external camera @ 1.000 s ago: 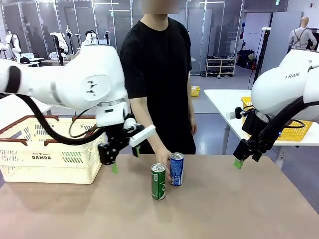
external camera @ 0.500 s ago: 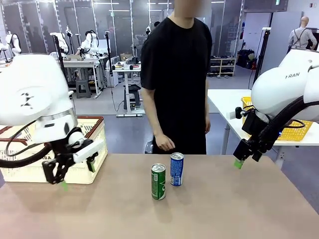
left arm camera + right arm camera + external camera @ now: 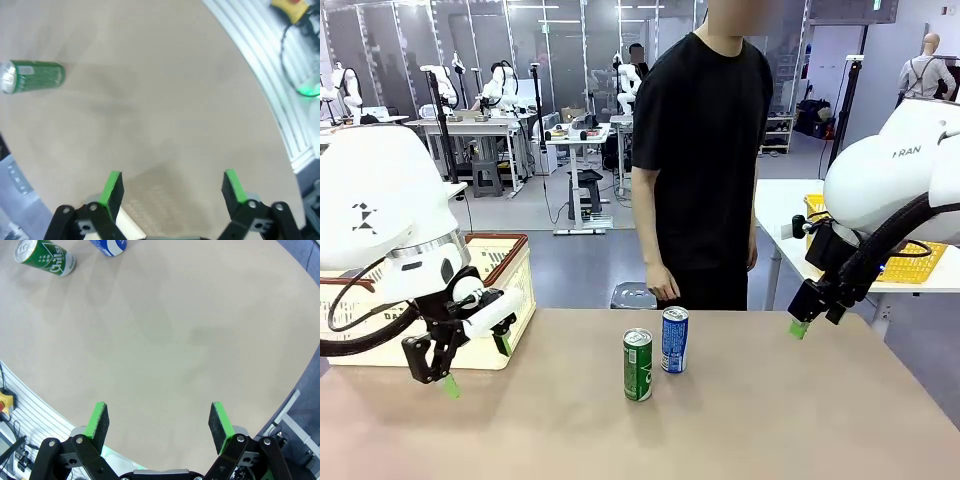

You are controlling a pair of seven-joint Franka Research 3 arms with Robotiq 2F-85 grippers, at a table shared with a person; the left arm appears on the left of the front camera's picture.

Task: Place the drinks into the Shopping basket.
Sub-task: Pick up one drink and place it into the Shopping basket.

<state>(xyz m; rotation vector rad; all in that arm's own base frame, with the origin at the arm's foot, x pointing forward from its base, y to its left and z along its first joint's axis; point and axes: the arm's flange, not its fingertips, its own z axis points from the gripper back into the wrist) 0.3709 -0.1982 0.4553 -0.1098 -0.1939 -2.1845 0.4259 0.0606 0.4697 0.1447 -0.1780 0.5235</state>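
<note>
Tan matte tabletop (image 3: 770,420) beneath both arms, bare over most of its width. Behind it, a workshop hall with grey floor, benches and glass partitions. Off to the right of the right jaws, a white side table (image 3: 770,195) bearing a yellow mesh basket (image 3: 912,265).

Left gripper (image 3: 478,366) raised over the table's left part, green pads spread wide and holding nothing, with bare tabletop between them. Just behind those jaws, at the table's left end, the large cream-white slotted plastic shopping basket (image 3: 510,262) with its dark brown rim.

Slim green metal can (image 3: 637,365) with white lettering upright near the table's middle, well to the right of the left jaws, with open surface all the way between. Just behind it and to its right, a blue-and-white metal can (image 3: 674,340) with a silver top, also upright; touching or not, cannot tell.

Right gripper (image 3: 808,325) raised over the table's right part, close to the far edge, jaws wide apart and empty. Both cans well to its left, across bare tabletop.

Person's hand (image 3: 663,285) hanging just past the far edge, behind the cans and apart from them. Ribbed metal rail (image 3: 275,85) along the near edge.
</note>
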